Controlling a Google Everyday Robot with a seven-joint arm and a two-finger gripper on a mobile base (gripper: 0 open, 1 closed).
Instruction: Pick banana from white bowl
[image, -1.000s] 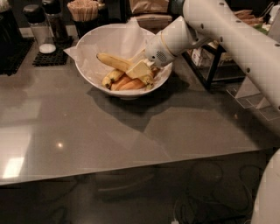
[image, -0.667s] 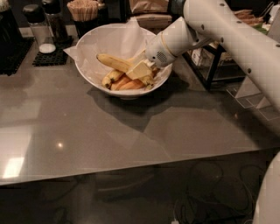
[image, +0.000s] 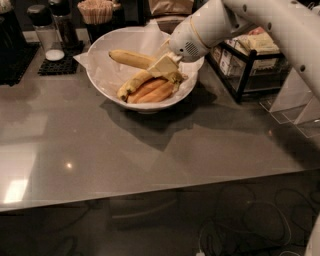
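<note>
The white bowl (image: 143, 105) stands at the back middle of the grey table, lined with crumpled white paper (image: 107, 70). The long yellow banana (image: 131, 58) lies across the top of the pile, its right end between the fingers (image: 161, 65) of my gripper (image: 165, 67). The gripper reaches in from the right and is shut on that banana, holding it a little above the others. Below it lie a shorter yellow banana (image: 130, 86) and two orange-tinted bananas (image: 152, 91).
Two shakers (image: 42, 27) stand by a black mat (image: 55, 65) at the back left, next to a cup of wooden sticks (image: 97, 11). A black wire rack (image: 245, 57) with packets and a clear stand (image: 295, 107) are on the right. The table's front edge (image: 150, 192) runs across.
The gripper has risen slightly, and the long banana has come up with it, now sitting higher over the other bananas.
</note>
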